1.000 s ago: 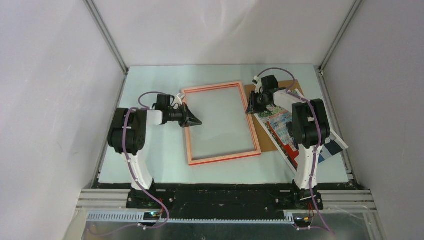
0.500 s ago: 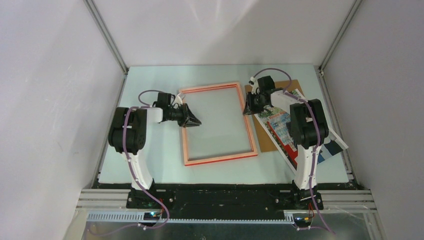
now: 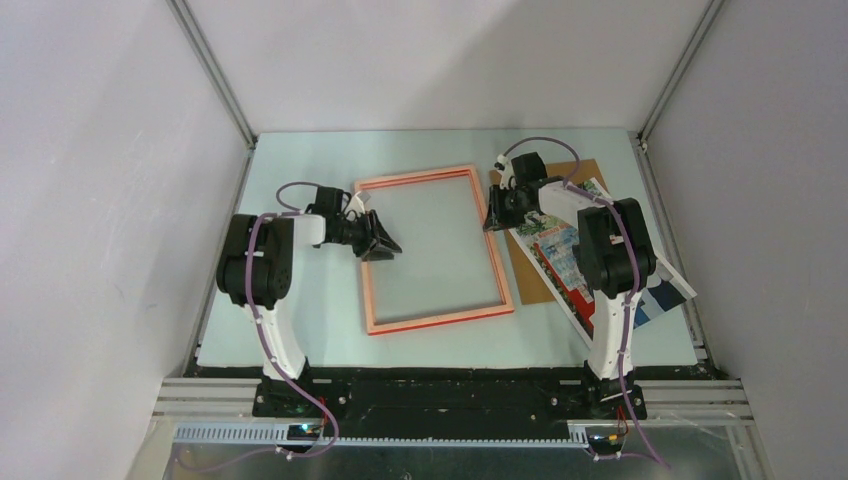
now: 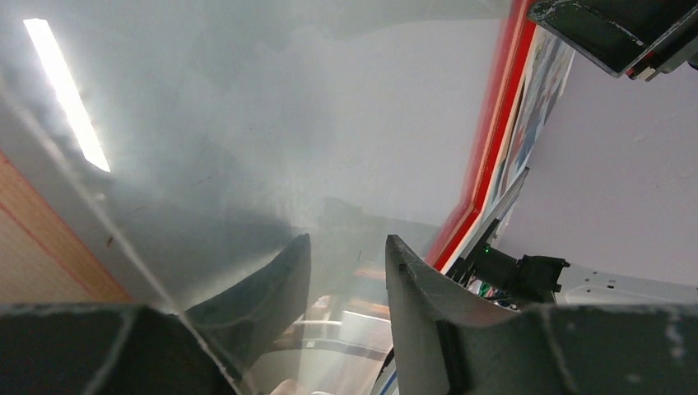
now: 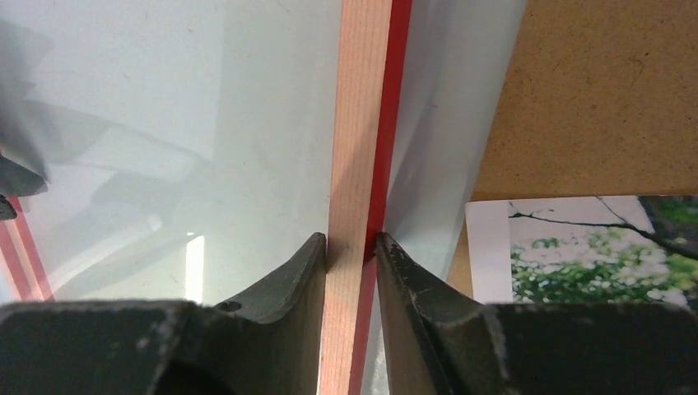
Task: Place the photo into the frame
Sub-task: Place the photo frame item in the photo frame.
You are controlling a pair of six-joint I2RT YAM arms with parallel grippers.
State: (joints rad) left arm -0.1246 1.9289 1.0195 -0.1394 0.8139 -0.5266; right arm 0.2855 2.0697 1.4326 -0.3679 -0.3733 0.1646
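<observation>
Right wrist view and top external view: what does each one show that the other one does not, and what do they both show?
Only the right wrist view: the right hand is shut on one rail of the thin rectangular red picture frame, with pale wood facing up and red along its edge. Only the top external view: the frame's whole outline, and the left hand at its opposite rail. Both: the frame, the flat brown backing board and the colourful paper photo lying on it.
</observation>
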